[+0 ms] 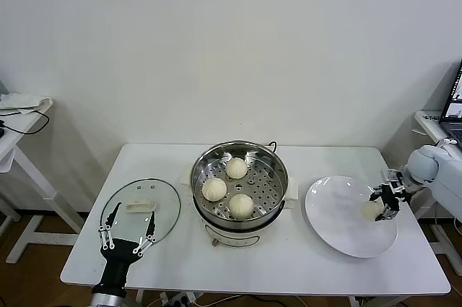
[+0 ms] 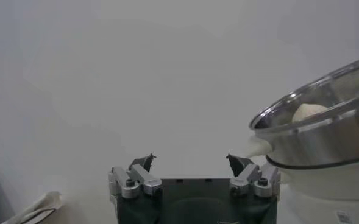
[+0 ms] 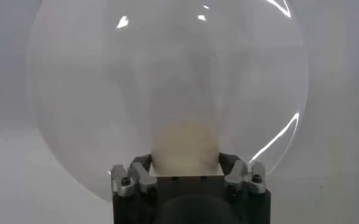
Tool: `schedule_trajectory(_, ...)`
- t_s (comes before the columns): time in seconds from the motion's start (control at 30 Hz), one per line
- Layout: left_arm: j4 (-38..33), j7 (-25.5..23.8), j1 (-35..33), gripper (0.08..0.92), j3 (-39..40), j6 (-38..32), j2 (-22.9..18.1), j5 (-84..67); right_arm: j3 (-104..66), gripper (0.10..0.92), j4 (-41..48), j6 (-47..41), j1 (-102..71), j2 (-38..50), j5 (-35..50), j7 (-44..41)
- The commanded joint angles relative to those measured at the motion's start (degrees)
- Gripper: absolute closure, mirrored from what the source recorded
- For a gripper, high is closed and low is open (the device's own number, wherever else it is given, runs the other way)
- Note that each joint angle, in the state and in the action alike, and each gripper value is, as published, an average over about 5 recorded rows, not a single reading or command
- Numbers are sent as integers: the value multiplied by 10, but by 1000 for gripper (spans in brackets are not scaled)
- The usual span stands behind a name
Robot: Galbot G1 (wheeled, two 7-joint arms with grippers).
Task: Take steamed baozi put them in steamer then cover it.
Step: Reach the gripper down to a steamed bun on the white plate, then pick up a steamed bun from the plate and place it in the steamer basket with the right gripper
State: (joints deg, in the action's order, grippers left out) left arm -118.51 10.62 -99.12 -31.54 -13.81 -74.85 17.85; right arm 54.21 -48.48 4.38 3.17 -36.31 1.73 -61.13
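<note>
Three steamed baozi [image 1: 236, 167] [image 1: 214, 189] [image 1: 241, 206] sit on the perforated tray of the steel steamer [image 1: 278, 170]. A further baozi [image 1: 371, 209] lies on the white plate [image 1: 336, 224] at the right. My right gripper [image 1: 382, 202] is closing on it. In the right wrist view the fingers are still open on both sides of this baozi [image 3: 185, 143] inside the right gripper [image 3: 185, 159]. The glass cover [image 1: 166, 199] lies flat on the table left of the steamer. My left gripper [image 1: 128, 231] hovers open over its near edge, holding nothing.
The left wrist view shows the open left gripper [image 2: 191, 159] with the steamer [image 2: 325, 140] and one baozi [image 2: 310, 111] off to one side. A side table [image 1: 22, 115] stands far left and another desk [image 1: 437, 123] far right.
</note>
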Motion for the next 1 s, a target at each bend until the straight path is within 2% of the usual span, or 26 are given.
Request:
schedule_trajectory(0.03,-1,0,3,177,2,1,2,1,-3,385,-11,0,9,3,-5,-23)
schedule_trajectory(0.27,-9,-1,8,177,8,6,6,0,25,391,-81,4,125,17,16,-135)
schedule_trajectory(0.47,-15,0,6,177,10,7,11,-3,147,390,-170,-18,310,3,106,-216)
schedule_trajectory(0.73,-20,0,6,177,9,11,16,-4,288,389,-284,-84,483,-68,247,-199)
schedule_trajectory(1.0,-27,1,8,177,9,12,16,-3,323,390,-332,-140,504,-165,327,-130)
